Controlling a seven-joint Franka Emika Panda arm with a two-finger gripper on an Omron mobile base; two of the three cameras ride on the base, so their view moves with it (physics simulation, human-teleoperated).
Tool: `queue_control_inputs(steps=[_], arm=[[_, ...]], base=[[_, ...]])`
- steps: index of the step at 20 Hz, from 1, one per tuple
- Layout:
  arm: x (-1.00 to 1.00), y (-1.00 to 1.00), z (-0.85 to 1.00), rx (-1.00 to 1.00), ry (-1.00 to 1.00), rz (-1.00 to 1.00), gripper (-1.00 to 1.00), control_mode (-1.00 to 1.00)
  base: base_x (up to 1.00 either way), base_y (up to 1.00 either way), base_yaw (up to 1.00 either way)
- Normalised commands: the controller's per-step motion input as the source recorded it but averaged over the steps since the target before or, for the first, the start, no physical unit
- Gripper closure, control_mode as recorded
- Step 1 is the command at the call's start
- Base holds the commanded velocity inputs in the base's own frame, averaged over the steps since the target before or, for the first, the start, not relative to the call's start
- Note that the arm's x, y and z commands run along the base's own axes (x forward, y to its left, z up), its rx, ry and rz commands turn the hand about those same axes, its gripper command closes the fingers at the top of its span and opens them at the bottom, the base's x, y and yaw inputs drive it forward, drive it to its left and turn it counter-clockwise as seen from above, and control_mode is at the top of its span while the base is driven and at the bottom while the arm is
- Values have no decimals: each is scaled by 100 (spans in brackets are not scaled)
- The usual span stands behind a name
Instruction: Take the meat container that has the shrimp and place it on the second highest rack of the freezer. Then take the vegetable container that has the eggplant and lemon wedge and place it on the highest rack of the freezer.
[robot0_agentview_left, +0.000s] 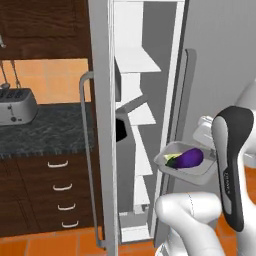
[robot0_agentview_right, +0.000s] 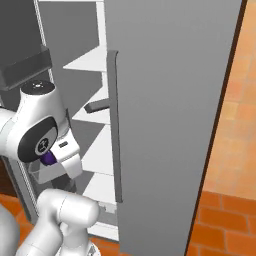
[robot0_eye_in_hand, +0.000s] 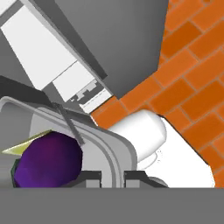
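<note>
Fingers (robot0_eye_in_hand: 113, 178) pinched the veg container's (robot0_agentview_left: 172, 167) rim, keeping eggplant (robot0_agentview_left: 189, 158) level, freezer (robot0_agentview_left: 137, 120) shelves at 10 o'clock.

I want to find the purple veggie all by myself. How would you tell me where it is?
Find the tall grey freezer with its door open and white shelves inside. Just in front of that opening, a clear tray is held up in the air. The eggplant lies in it: glossy, dark purple, much bigger than the pale lemon wedge beside it.
</note>
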Motion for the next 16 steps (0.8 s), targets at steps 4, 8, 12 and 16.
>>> queue_control_inputs(steps=[4,8,12,16], arm=[[0,0,0,0,0,0,100,100],[0,0,0,0,0,0,100,100],[0,0,0,0,0,0,100,100],[0,0,0,0,0,0,100,100]], base=[[64,-31,17],[32,-23,24],[1,-25,21],[-2,-48,22]])
